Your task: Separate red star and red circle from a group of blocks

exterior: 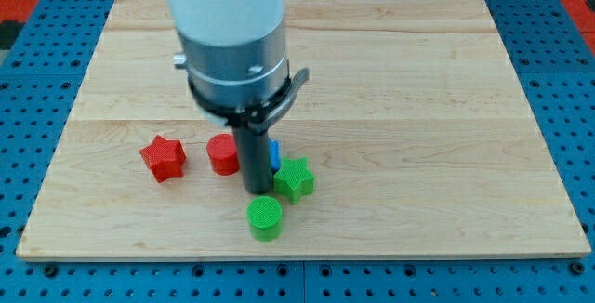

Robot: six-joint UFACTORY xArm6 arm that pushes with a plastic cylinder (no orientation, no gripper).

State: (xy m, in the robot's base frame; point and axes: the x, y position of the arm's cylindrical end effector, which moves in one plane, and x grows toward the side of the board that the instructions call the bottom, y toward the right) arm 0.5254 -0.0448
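Observation:
The red star (pixel 163 157) lies on the wooden board (pixel 418 108) at the lower left, apart from the others. The red circle (pixel 222 154) lies to its right, touching or almost touching my rod. My tip (pixel 257 190) rests on the board between the red circle and the green star (pixel 295 178), just above the green circle (pixel 265 217). A blue block (pixel 274 154) peeks out behind the rod; its shape is hidden.
The arm's white and grey body (pixel 232 43) hangs over the board's upper left middle and hides what is behind it. Blue pegboard (pixel 567 80) surrounds the board on all sides.

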